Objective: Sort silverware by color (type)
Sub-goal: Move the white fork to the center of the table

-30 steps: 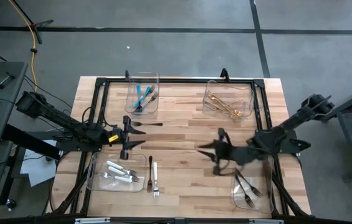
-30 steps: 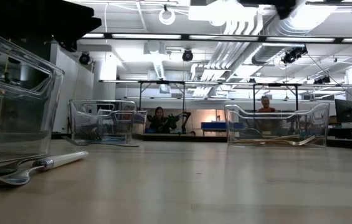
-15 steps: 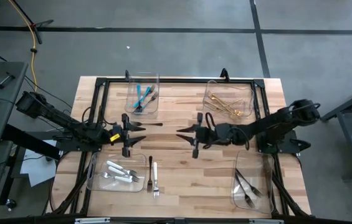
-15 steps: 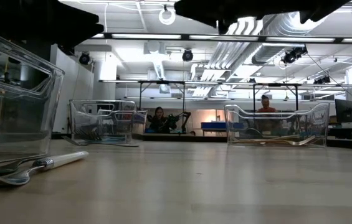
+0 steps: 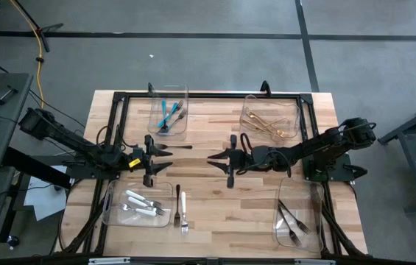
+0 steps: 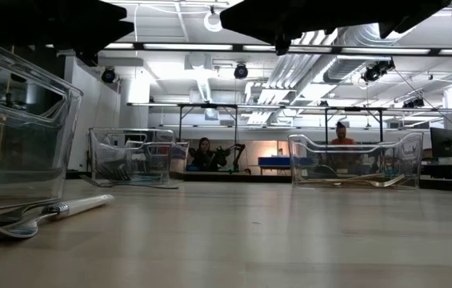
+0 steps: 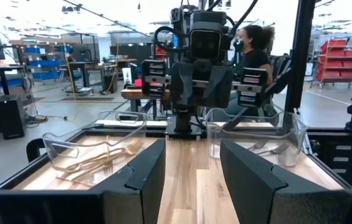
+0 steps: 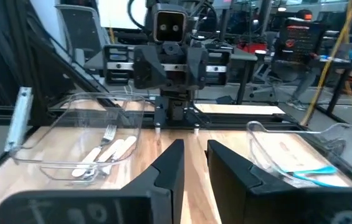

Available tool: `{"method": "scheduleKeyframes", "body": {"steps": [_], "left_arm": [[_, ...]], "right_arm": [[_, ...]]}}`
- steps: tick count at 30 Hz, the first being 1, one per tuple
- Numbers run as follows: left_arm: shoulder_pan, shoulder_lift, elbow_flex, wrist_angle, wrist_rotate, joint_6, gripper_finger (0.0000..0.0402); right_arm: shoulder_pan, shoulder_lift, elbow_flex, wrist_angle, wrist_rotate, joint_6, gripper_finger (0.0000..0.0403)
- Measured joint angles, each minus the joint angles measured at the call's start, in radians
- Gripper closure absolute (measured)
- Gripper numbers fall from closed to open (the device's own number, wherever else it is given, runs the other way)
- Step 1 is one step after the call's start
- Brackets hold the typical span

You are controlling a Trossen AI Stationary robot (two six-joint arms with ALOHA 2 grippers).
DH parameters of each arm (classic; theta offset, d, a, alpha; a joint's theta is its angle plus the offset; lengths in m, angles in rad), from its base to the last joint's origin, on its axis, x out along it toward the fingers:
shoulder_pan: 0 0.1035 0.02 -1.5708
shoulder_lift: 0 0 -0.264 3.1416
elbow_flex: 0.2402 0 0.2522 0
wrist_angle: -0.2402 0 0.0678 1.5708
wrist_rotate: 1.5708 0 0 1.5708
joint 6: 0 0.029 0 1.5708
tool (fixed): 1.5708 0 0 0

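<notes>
Both grippers hover over the table's middle, facing each other and touching nothing. My left gripper [image 5: 168, 158] [image 7: 191, 186] is open, and so is my right gripper [image 5: 213, 157] [image 8: 192, 171]. A dark utensil [image 5: 179, 147] lies flat just beyond the left fingers. A dark fork [image 5: 178, 196] and a white-handled fork [image 5: 183, 210] [image 6: 70, 208] lie side by side near the near edge. The other silverware lies sorted in bins: teal pieces [image 5: 166, 113], gold pieces [image 5: 268, 125] [image 7: 98, 160], white-handled pieces [image 5: 140, 204] [image 8: 108, 150] and dark steel pieces [image 5: 291, 221].
Four clear plastic bins stand near the table's corners: far left [image 5: 169, 98], far right [image 5: 293, 118], near left [image 5: 112, 212], near right [image 5: 312, 234]. A black frame [image 5: 208, 95] runs around the table. People sit in the room behind [image 6: 204, 150].
My right gripper has swung from beside the near right bin toward the table's left and a little toward the far edge. It has turned to point level at the left gripper across the table's middle. In the last half second it has hardly moved.
</notes>
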Motion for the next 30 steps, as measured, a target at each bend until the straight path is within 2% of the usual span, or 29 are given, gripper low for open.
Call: {"method": "scheduleKeyframes", "body": {"steps": [4,9,13,17,20,26,30], "left_arm": [[0.002,0.000,0.000,-0.003,0.000,0.000,0.0255],[0.002,0.000,0.000,-0.003,0.000,0.001,0.0255],[0.002,0.000,0.000,-0.002,0.000,0.017,0.0255],[0.002,0.000,0.000,-0.002,0.000,0.035,0.0255],[0.002,0.000,0.000,-0.002,0.000,0.035,0.0255],[0.002,0.000,0.000,-0.002,-0.001,0.035,0.0255],[0.002,0.000,0.000,-0.004,-0.001,0.052,0.0255]], "right_arm": [[0.000,0.000,0.000,0.000,-0.030,0.019,0.0338],[0.000,0.025,0.000,-0.008,-0.059,0.200,0.0338],[0.000,0.099,0.000,0.012,-0.180,0.204,0.0338],[0.007,0.222,0.034,0.032,-0.369,0.094,0.0338],[0.024,0.331,0.118,0.014,-0.441,0.001,0.0338],[0.044,0.500,0.343,-0.185,-0.465,-0.200,0.0338],[0.042,0.588,0.488,-0.343,-0.450,-0.228,0.0338]]}}
